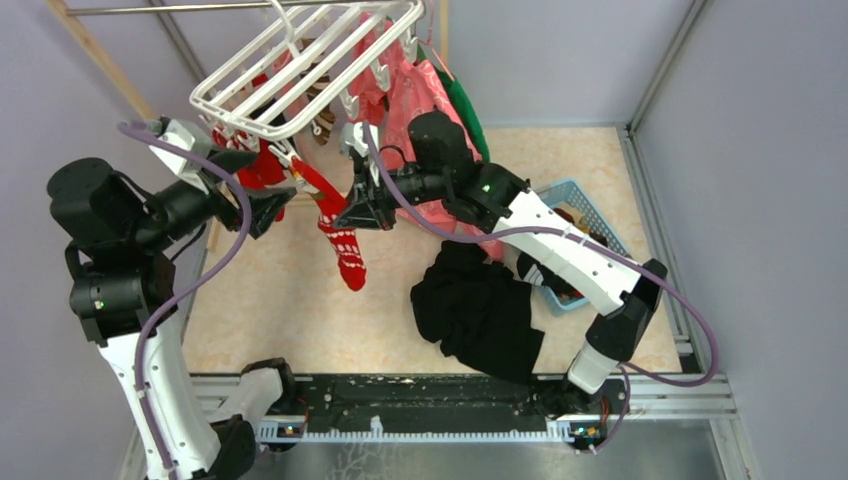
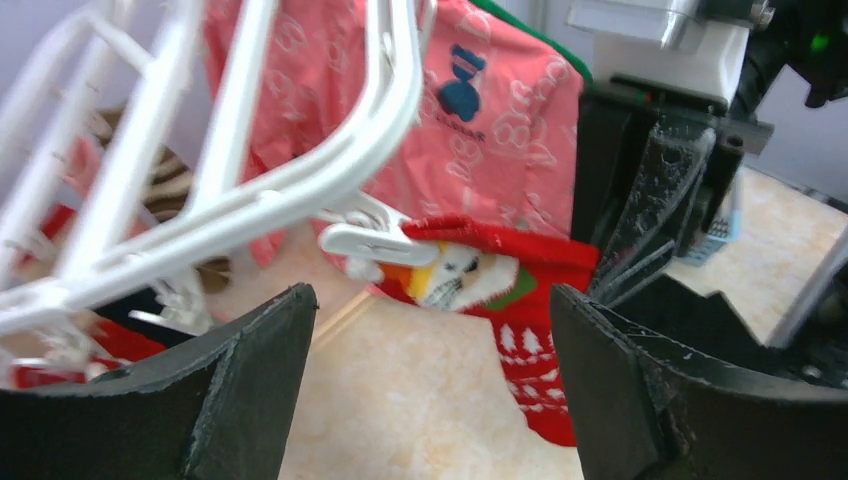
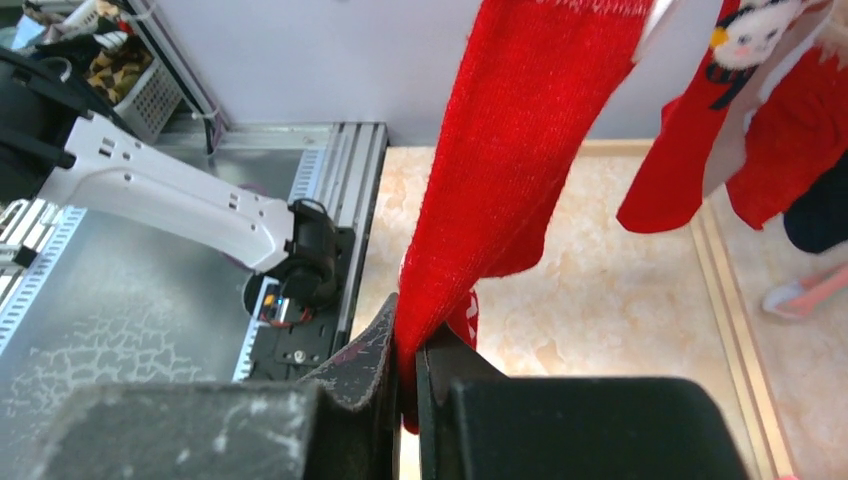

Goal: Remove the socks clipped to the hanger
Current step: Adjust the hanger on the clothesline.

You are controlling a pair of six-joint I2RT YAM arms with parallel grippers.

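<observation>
Bright, even light; soft shadows. Left wrist view: hanger [image 2: 240,203] blurred near lens; overhead view sharp.

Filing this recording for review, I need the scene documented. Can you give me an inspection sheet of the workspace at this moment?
Surface: beige mottled tabletop.
Job's things: white hanger hangs tilted; red sock is clipped to it at the cuff by a white clip; other red socks hang beside it.
Clutter: black cloth heap; blue basket; pink shirt and green garment hang behind.
Grippers: left gripper is open, facing the clip; right gripper is shut on the red sock.
Cables: a purple cable loops along each arm; no snag seen.
Surroundings: grey walls and metal frame rails; nothing else seen.
</observation>
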